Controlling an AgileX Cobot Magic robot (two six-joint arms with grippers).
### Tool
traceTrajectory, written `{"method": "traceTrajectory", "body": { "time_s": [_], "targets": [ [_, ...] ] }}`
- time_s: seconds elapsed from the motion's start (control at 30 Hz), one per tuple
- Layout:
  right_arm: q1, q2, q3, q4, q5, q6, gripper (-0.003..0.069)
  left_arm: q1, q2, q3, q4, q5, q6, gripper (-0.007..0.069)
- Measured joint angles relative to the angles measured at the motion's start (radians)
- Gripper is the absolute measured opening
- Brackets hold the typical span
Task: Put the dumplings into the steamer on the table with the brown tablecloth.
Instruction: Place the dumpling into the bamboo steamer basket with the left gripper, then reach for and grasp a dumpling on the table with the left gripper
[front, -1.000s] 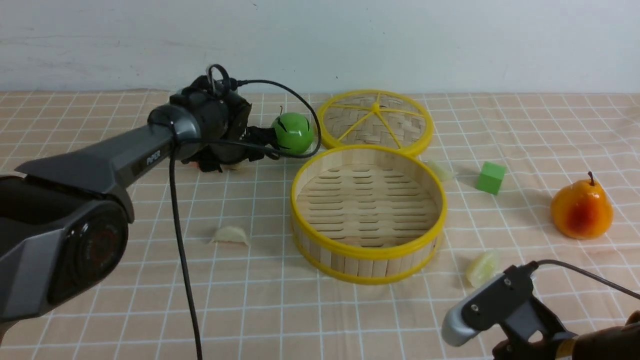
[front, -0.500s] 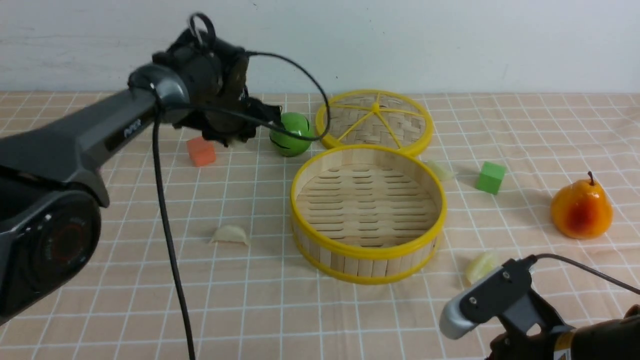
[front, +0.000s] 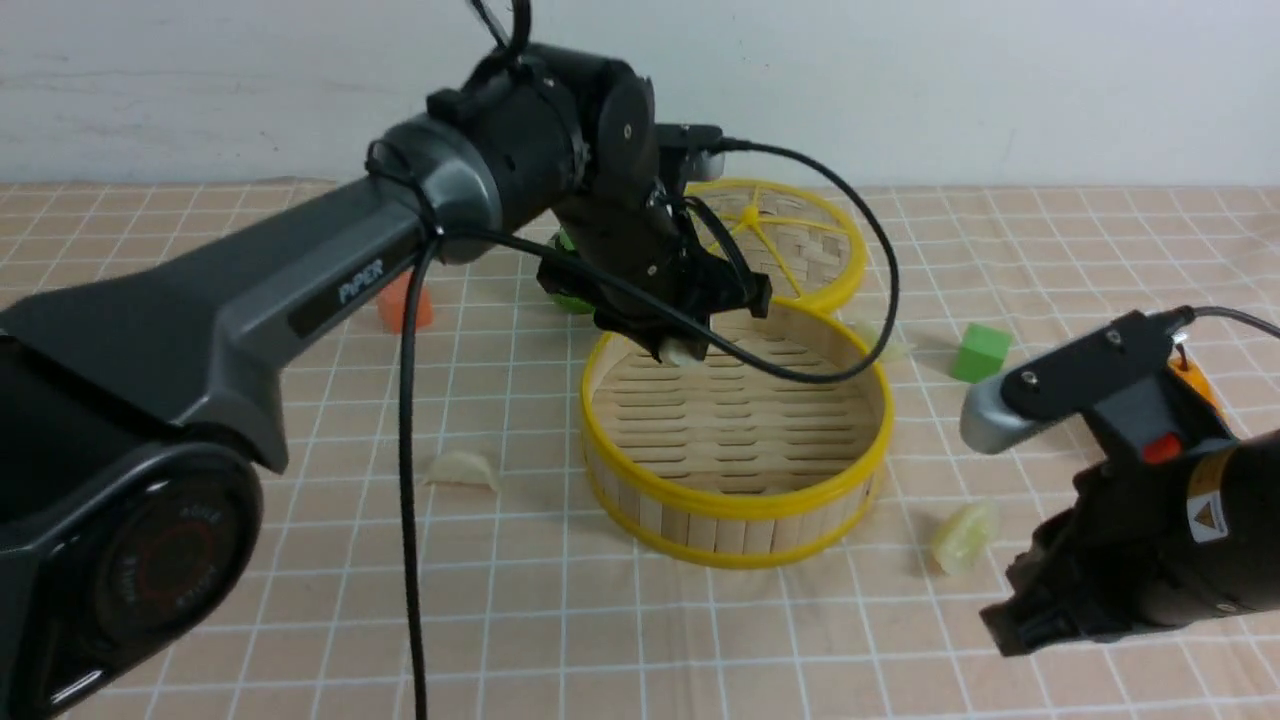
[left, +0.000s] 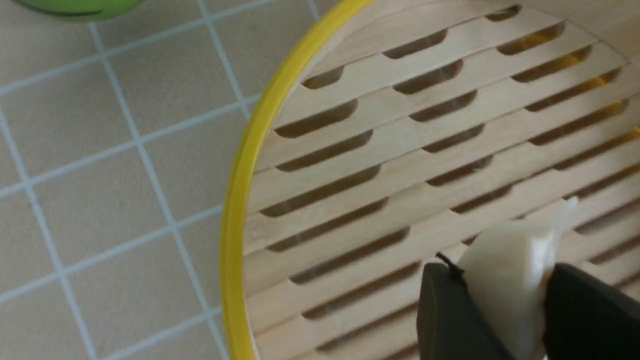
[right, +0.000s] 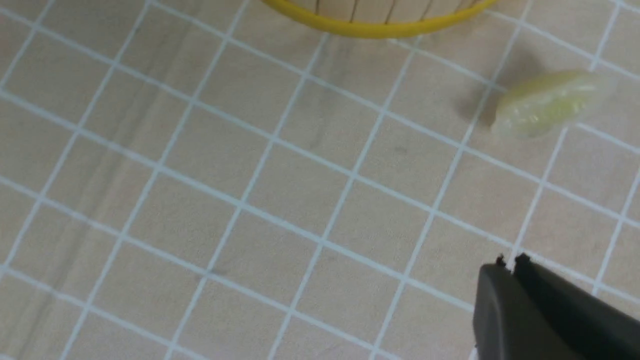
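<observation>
Above the steamer (front: 740, 520): a dumpling in the left hand (front: 685, 350)
Front view: the held dumpling hangs over the basket's far-left part. Left wrist view: fingers pinch it, slats beneath. Right wrist view: right hand (right: 512, 265) closed, a greenish dumpling (right: 545, 105) near, apart from its tips.

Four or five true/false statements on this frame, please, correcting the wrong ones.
1. The left pincer grips a pale crescent-shaped dumpling. True.
2. The round bamboo steamer with yellow rims already has a dumpling lying on its slats. False: the only dumpling at it is the gripped one, above the slats.
3. The right pincer holds the yellowish-green dumpling. False: that dumpling lies on the brown gridded tablecloth.
4. The green cube stands outside the steamer. True.
</observation>
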Motion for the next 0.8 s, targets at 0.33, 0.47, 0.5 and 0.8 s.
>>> {"method": "traceTrajectory", "body": {
  "time_s": [0.33,0.47,0.5,0.8],
  "targets": [
    [0.001,0.0,-0.001,0.022,-0.008,0.013,0.0042,0.0,0.096,0.002,0.003,-0.08,0.0,0.0418],
    [0.001,0.0,-0.001,0.028,0.004,0.002,0.0042,0.001,0.067,-0.001,0.031,-0.044,0.003,0.0508],
    [0.001,0.0,-0.001,0.028,0.012,-0.015,0.0042,0.001,0.037,-0.011,0.042,0.012,0.009,0.0521],
    [0.001,0.0,-0.001,0.045,0.032,-0.032,0.0043,0.09,-0.226,0.079,0.104,0.303,0.051,0.0522]
  ]
}}
